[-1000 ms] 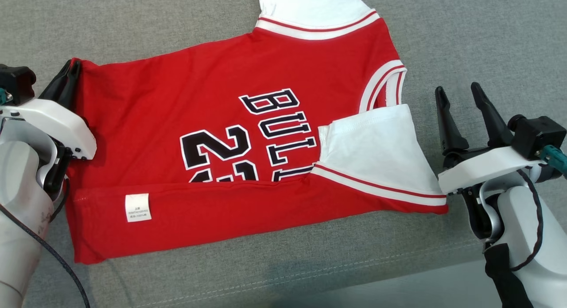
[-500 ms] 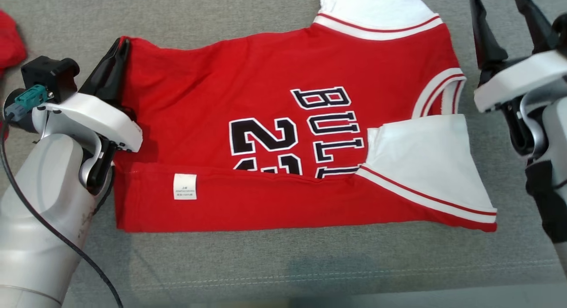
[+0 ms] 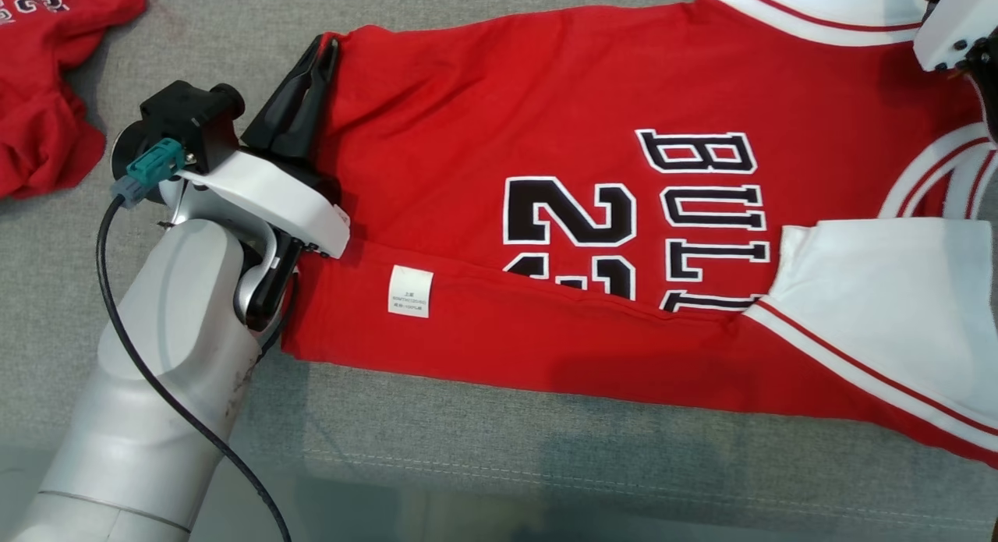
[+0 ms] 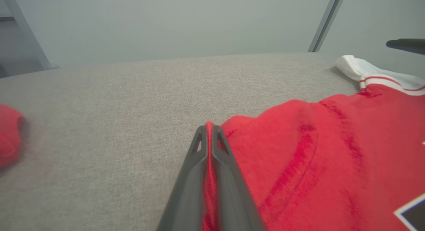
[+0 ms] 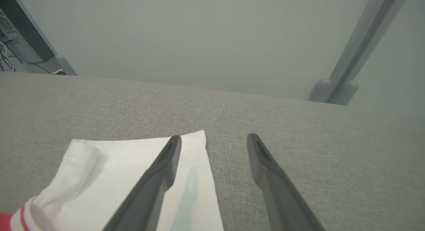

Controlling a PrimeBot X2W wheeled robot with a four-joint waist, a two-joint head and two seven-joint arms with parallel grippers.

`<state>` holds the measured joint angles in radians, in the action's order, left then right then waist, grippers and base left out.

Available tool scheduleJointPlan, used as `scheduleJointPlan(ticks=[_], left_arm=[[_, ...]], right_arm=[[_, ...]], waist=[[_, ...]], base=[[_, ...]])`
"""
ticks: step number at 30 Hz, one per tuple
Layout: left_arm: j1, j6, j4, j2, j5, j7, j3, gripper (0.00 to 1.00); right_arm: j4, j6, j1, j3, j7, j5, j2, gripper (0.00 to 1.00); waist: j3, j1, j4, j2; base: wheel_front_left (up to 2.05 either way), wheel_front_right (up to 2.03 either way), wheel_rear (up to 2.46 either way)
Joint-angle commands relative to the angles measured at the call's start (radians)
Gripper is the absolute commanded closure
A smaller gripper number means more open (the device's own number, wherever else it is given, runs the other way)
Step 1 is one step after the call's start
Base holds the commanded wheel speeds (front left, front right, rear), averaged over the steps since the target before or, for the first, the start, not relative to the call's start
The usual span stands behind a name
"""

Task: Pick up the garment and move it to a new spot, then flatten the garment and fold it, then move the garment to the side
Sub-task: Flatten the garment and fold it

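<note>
left claw (image 4: 209, 128) pinches only a corner of the garment (image 3: 483, 113), which may slip. right claw (image 5: 214, 138) gapes wide and empty, so lifting could skew it.

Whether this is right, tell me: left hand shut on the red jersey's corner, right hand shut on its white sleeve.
Wrong on the right hand: the right wrist view shows its jaws open above the white sleeve, gripping nothing. The left hand is shut on the red jersey's corner.
</note>
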<state>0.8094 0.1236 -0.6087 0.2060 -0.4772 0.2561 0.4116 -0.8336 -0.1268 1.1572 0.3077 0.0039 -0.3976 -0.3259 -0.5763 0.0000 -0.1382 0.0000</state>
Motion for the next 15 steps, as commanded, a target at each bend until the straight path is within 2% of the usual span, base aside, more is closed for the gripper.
scheduleJointPlan(ticks=[1, 7, 15], left_arm=[[0.024, 0.007, 0.032, 0.028, 0.01, 0.006, -0.024, 1.0], [0.042, 0.007, 0.053, -0.001, -0.002, 0.006, 0.017, 1.0], [0.06, 0.007, 0.061, -0.02, -0.016, 0.006, 0.056, 1.0]], right_arm=[[-0.007, -0.004, 0.028, 0.009, 0.016, -0.015, 0.0, 0.0], [-0.092, -0.004, 0.099, 0.031, 0.064, -0.035, -0.003, 0.0], [-0.175, -0.004, 0.151, 0.046, 0.073, -0.05, -0.022, 0.0]], waist=[[-0.037, 0.0, -0.037, 0.0], [-0.062, 0.0, -0.074, 0.0], [-0.074, 0.0, -0.115, 0.0]], base=[[0.0, 0.0, 0.0], [0.0, 0.0, 0.0], [0.0, 0.0, 0.0]])
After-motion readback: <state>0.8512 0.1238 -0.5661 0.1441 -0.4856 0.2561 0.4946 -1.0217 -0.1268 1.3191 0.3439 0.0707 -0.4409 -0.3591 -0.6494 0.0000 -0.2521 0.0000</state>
